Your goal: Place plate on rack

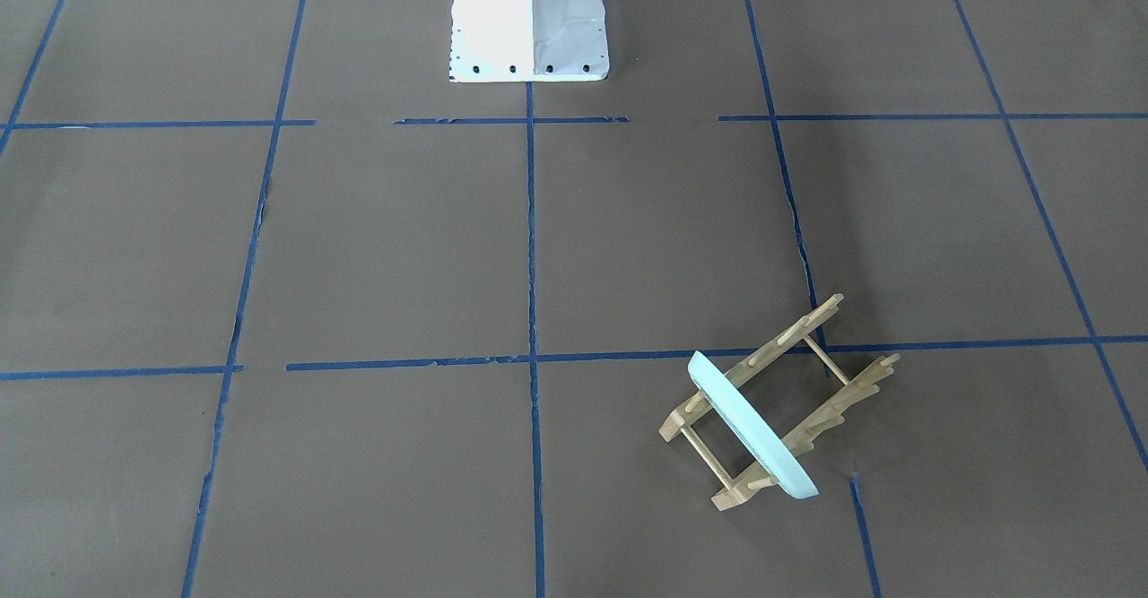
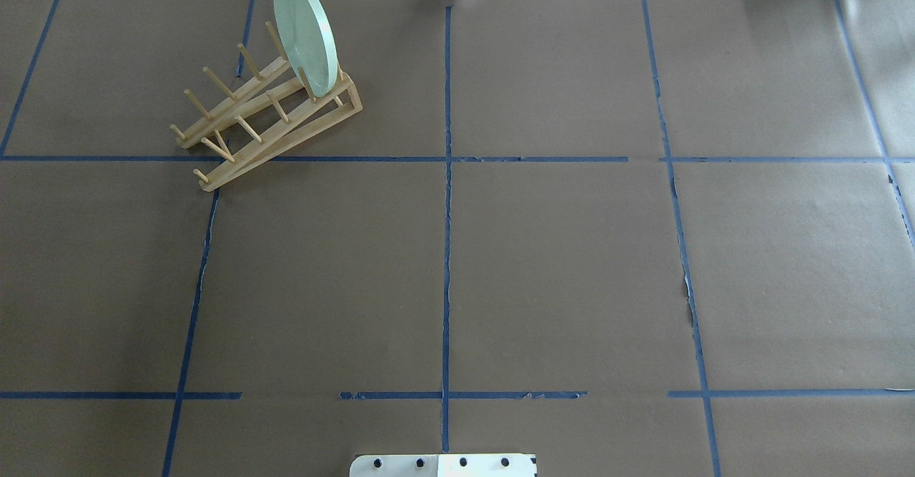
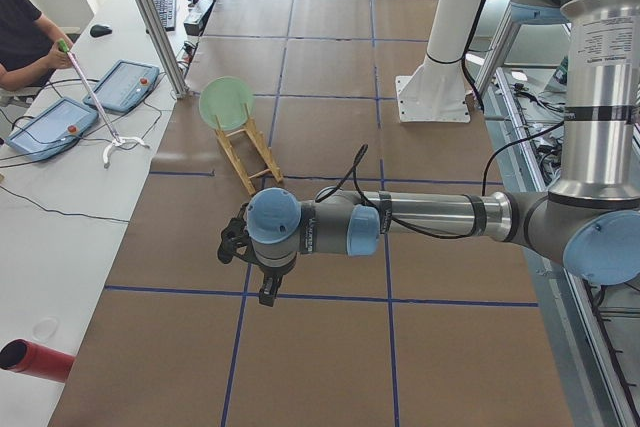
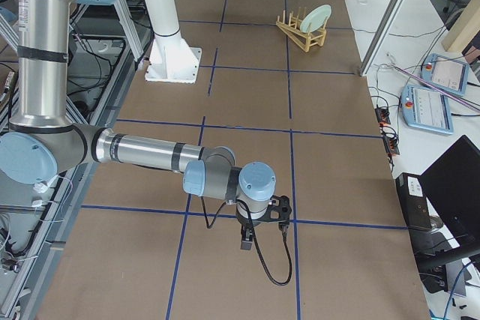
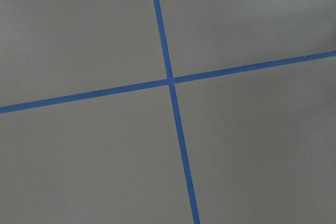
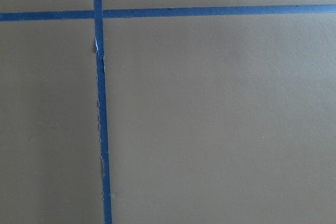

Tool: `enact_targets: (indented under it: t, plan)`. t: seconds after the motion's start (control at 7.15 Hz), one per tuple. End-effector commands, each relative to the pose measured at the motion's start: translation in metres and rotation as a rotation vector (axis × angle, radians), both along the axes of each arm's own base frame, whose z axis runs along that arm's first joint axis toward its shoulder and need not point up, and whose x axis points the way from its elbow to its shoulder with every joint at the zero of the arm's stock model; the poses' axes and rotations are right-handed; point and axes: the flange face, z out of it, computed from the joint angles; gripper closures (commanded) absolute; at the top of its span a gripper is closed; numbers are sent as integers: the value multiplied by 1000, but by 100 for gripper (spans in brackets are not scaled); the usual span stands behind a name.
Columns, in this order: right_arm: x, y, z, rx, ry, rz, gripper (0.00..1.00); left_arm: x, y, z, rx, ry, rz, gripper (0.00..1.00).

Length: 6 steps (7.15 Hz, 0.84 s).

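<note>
The plate (image 2: 307, 33) stands on edge in the rack (image 2: 271, 123). It sits across both rails between the pegs near one end and tilts slightly. The rack rests on the brown paper surface (image 2: 557, 262), which is marked with a grid of blue tape (image 5: 170, 81).

Both arms are stretched out low over the surface, well apart from the rack. The left gripper (image 3: 268, 292) points down above a tape line. From it, rack and plate lie well beyond, further along the surface. The right gripper (image 4: 247, 241) also points down near a tape line. From it, the rack is far off, towards the opposite end of the surface.

Each gripper shows only in a side view, so I cannot tell whether either is wide or narrow. The wrist views show only bare paper and crossing tape.
</note>
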Motion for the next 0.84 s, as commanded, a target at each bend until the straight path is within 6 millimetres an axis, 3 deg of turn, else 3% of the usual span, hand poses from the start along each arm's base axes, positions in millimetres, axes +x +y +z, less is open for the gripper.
enact_targets:
  t: [0.0, 0.28, 0.7]
  plan:
    - [0, 0, 0, 0, 0, 0, 0, -4, 6, 10, -20, -47, -4, 0]
    - [0, 0, 0, 0, 0, 0, 0, -3, 5, 14, -28, -49, -3, 0]
    - [0, 0, 0, 0, 0, 0, 0, -4, -1, 4, -6, -51, -3, 0]
